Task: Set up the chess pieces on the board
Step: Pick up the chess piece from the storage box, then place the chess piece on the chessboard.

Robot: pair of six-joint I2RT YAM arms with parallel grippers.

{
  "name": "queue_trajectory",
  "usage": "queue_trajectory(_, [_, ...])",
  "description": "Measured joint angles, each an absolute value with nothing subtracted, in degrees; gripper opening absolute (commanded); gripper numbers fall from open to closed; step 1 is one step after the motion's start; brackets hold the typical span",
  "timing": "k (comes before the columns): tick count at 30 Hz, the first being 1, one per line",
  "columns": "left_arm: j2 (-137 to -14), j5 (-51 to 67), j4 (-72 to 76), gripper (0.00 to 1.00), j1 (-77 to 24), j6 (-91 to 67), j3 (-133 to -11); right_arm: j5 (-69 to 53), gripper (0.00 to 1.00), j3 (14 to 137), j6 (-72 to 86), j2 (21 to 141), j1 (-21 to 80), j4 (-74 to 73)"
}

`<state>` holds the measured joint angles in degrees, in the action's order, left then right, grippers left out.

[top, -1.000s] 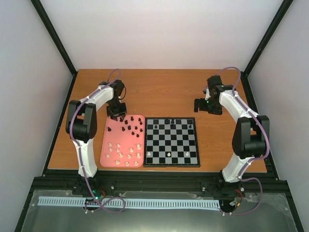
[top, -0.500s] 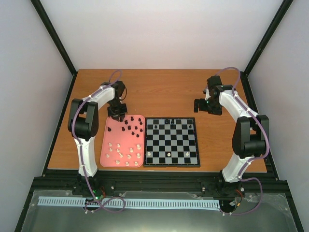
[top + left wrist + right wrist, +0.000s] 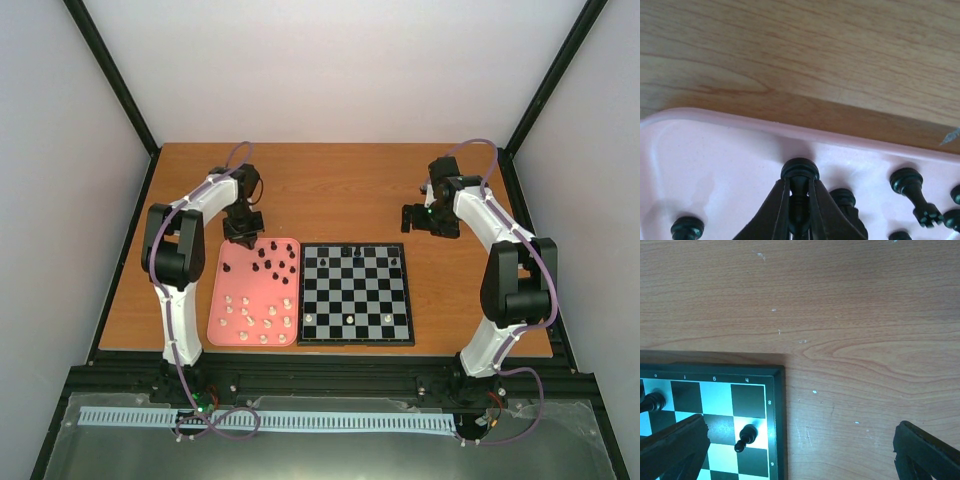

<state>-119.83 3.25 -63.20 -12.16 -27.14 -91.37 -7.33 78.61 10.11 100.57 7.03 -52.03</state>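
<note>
Over the last second the left end effector (image 3: 799,202) was brought together. Its fingers (image 3: 772,212) were found clamped on the narrow stem of a black piece (image 3: 799,170) (its kind could not be told from this angle). The piece lay just inside the far rim of the pink tray (image 3: 730,125). Whether it had been lifted off the tray floor could not be told.

Other black pieces (image 3: 275,260) were left loose close by, and the cream-white pieces (image 3: 258,318) were gathered in the tray's near half. The chessboard (image 3: 355,343) was set just beside the tray on the wooden surface (image 3: 330,190), with only a few pieces on its far and near rows.

The right end effector (image 3: 799,440) was held wide apart with nothing between its fingers, over the surface beyond the board's far right corner, and no shift was noted there.

The grasp was judged made. A lift and a carry to the board were expected next, and most of the set-up was judged undone.
</note>
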Motion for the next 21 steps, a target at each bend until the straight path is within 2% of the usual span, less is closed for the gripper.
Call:
queue_trajectory(6, [-118.5, 3.0, -68.0, 0.01, -15.1, -26.5, -94.5, -7.3, 1.0, 78.6, 10.1, 100.6, 7.0, -52.0])
queue_trajectory(13, [-117.2, 5.4, -73.3, 0.01, -27.2, -26.6, -107.3, -7.3, 1.0, 78.6, 10.1, 100.6, 7.0, -52.0])
queue_trajectory(21, [-124.8, 8.3, -76.3, 0.02, -35.8, -26.6, -118.4, -7.3, 1.0, 78.6, 10.1, 100.6, 7.0, -51.7])
